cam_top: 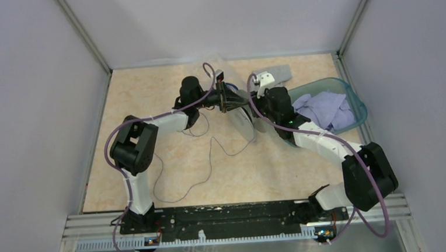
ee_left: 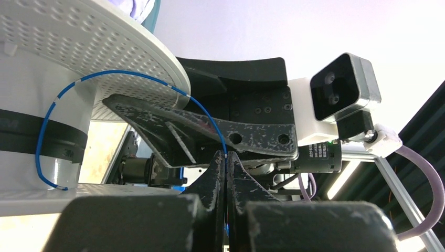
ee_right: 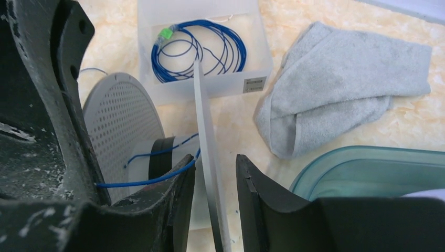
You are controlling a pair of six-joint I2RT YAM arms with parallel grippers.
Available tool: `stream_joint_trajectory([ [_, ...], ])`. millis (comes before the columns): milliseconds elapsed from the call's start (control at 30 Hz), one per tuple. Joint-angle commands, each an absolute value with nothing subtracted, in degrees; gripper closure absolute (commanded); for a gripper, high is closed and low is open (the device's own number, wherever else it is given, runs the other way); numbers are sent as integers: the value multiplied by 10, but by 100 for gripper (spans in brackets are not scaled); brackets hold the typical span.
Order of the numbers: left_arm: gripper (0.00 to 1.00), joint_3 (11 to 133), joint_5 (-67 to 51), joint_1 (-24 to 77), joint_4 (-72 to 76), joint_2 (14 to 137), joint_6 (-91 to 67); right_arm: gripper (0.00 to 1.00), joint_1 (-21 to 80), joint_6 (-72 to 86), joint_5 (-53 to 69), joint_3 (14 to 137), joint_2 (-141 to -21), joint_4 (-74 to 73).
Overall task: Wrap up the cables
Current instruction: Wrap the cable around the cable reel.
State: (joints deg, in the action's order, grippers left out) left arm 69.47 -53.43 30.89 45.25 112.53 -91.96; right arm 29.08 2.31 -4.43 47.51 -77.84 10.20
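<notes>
The thin blue cable (cam_top: 209, 162) lies in loose loops on the table in front of the left arm, and my left gripper holds it. The pale grey perforated spool (ee_right: 118, 123) stands on edge between the grippers, with a black band round its core; it also shows in the left wrist view (ee_left: 78, 42). My left gripper (ee_left: 226, 157) is shut on the thin blue cable (ee_left: 52, 121) that runs to the spool's core. My right gripper (ee_right: 215, 173) is open, and its fingers straddle the spool's thin flange (ee_right: 205, 131), with a gap on the right side.
A clear box (ee_right: 252, 58) holding a coil of blue wire with a green end sits behind the spool. A grey towel (ee_right: 341, 84) lies to its right. A teal bin (cam_top: 357, 103) with a purple cloth (cam_top: 325, 111) stands at the right.
</notes>
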Motion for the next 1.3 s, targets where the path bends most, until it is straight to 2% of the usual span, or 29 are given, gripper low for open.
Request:
stream_joint_trajectory([
  [0,100,686,-538,313,492,1126,-937,65,273,43,-22,479,-749,145],
  [600,100,676,-535,313,521,1136,-964,63,242,64,77,426,-736,230],
  [967,100,671,-533,314,522,1145,-969,62,242,64,79,423,-739,246],
  [1267,100,662,-532,314,522,1145,-972,67,253,61,64,418,-750,280],
])
